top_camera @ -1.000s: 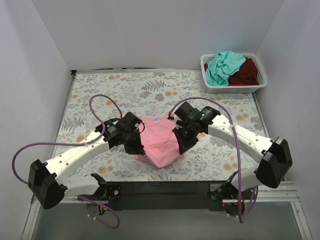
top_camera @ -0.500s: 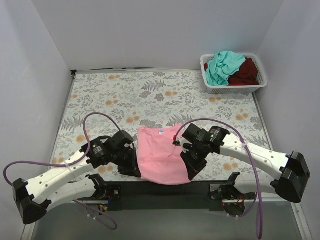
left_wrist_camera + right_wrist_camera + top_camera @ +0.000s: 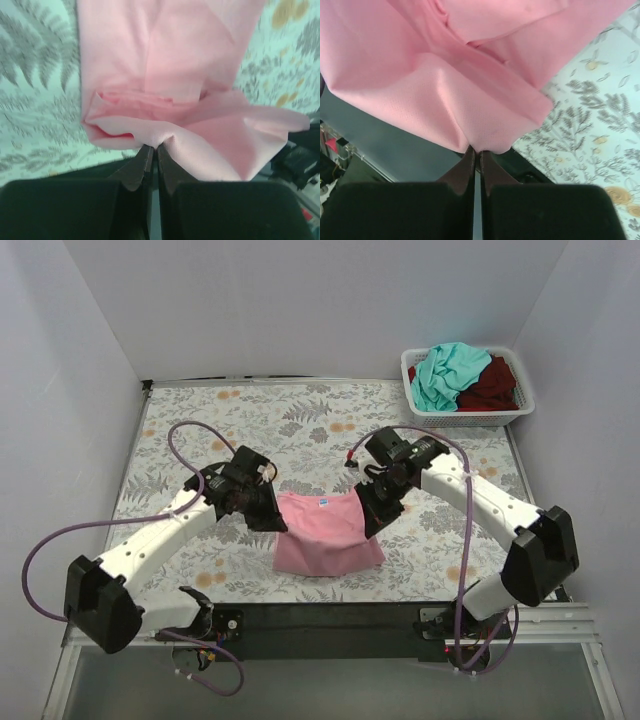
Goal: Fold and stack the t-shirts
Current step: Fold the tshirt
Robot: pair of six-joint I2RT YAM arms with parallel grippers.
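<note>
The light pink t-shirt point(image 3: 325, 535) lies partly folded near the table's front middle, a small label at its far edge. My left gripper point(image 3: 275, 521) is shut on its left edge; the left wrist view shows pink cloth point(image 3: 200, 100) pinched at the fingertips point(image 3: 154, 148). My right gripper point(image 3: 368, 523) is shut on its right edge; the right wrist view shows cloth point(image 3: 445, 75) hanging from the tips point(image 3: 475, 150). The teal t-shirt point(image 3: 445, 375) and the dark red t-shirt point(image 3: 492, 385) lie bunched in the basket.
The white slatted basket point(image 3: 470, 417) stands at the back right corner. The floral table cover point(image 3: 260, 430) stretches behind the shirt. White walls close in on three sides. The black front rail point(image 3: 330, 620) runs below the shirt.
Both grippers have moved away from the front edge toward the table's middle, carrying the pink shirt's edges. The shirt now looks shorter.
</note>
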